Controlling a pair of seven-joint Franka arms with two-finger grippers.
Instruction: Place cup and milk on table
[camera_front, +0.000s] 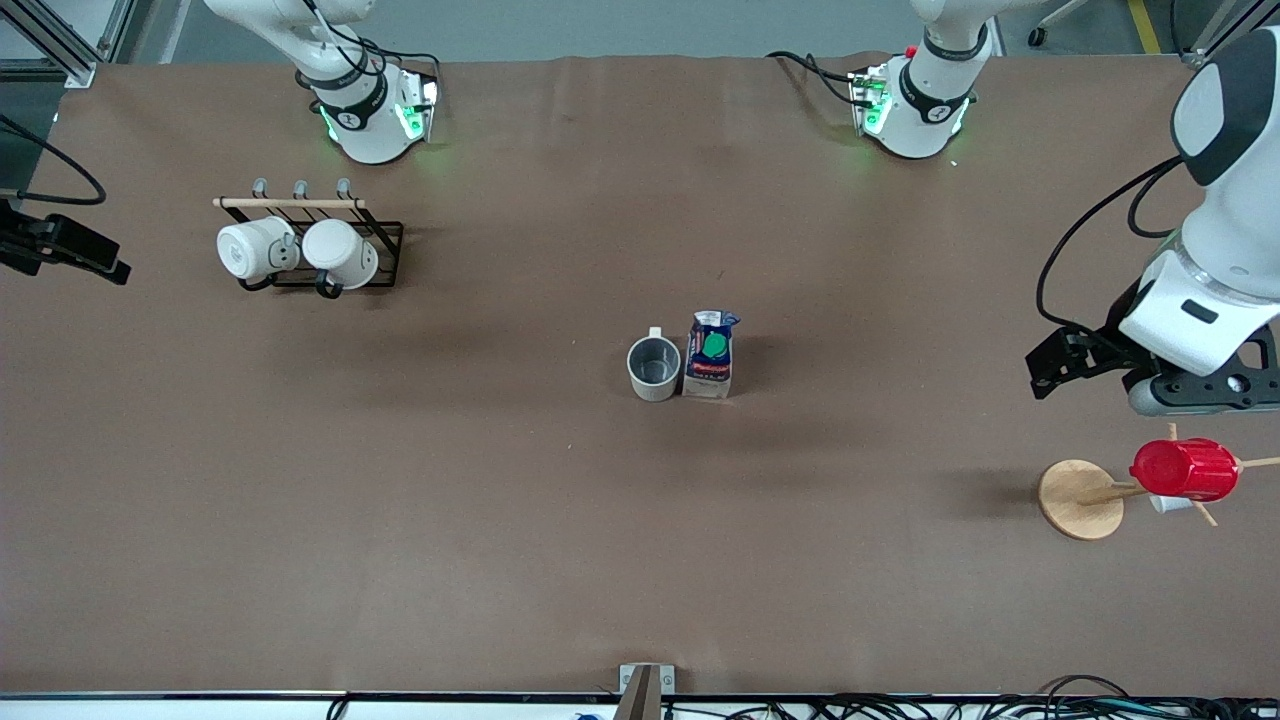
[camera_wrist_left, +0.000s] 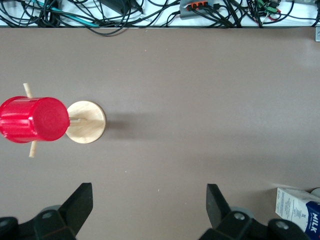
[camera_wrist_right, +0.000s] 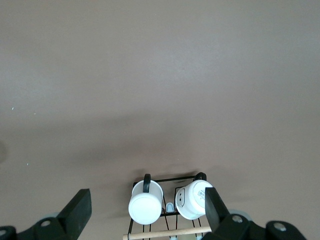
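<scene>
The cream-beige cup (camera_front: 653, 367) stands upright near the middle of the brown table (camera_front: 480, 520), dark inside showing. The blue-and-white milk (camera_front: 710, 355) with its green cap stands upright right beside it, toward the left arm's end. A corner of the milk also shows in the left wrist view (camera_wrist_left: 300, 215). My left gripper (camera_front: 1205, 400) (camera_wrist_left: 148, 210) is open and empty, up over the table at the left arm's end, well apart from both. My right gripper (camera_front: 65, 250) (camera_wrist_right: 147, 215) is open and empty, up at the right arm's end, beside the mug rack.
A black wire rack (camera_front: 385, 240) (camera_wrist_right: 167, 212) holds two white mugs (camera_front: 255, 250) (camera_wrist_right: 145, 207) near the right arm's base. A red ribbed cup (camera_front: 1185, 470) (camera_wrist_left: 32, 120) hangs on a wooden stand (camera_front: 1080, 498) (camera_wrist_left: 86, 122) under the left gripper. Cables (camera_wrist_left: 120, 12) run along the table's front edge.
</scene>
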